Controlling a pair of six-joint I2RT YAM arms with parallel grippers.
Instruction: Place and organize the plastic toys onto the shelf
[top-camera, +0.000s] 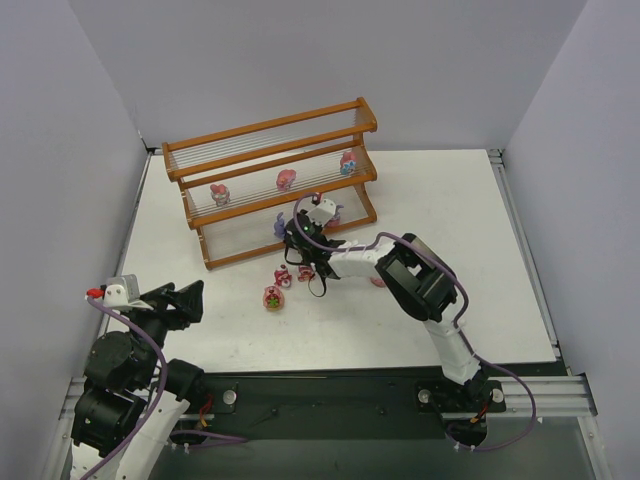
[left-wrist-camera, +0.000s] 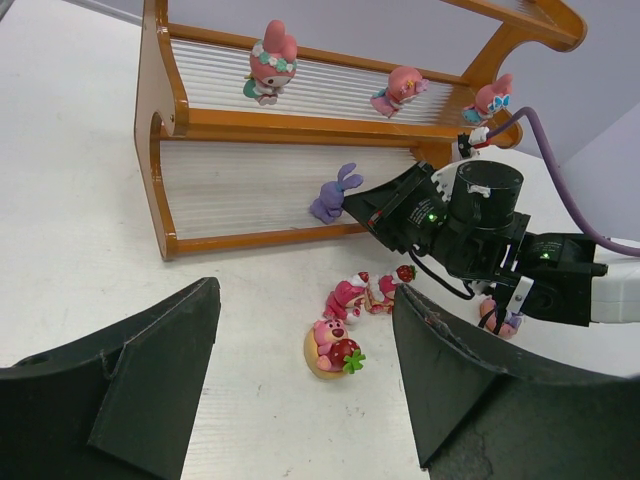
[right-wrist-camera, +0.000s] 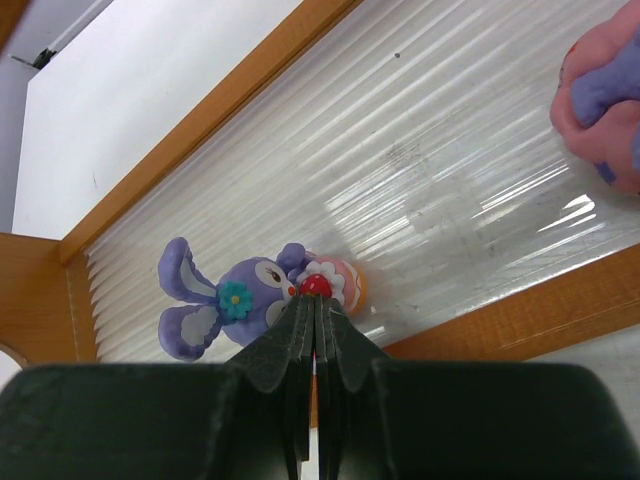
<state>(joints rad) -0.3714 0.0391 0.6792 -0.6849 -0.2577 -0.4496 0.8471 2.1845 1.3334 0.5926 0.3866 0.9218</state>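
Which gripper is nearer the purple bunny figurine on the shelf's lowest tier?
Right. The right gripper is shut, its tips right at the purple bunny on the shelf. The left gripper hangs open over the table's near-left part, well short of it.

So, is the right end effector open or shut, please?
Shut: the right end effector shows both black fingers pressed together, no gap.

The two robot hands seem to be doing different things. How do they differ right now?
The left hand has its fingers spread wide open; the right hand has them pressed shut. The left hand hangs over the near left of the table, away from the shelf; the right hand reaches to the shelf's lowest tier, its tips beside the purple bunny. Both are black, with two fingers.
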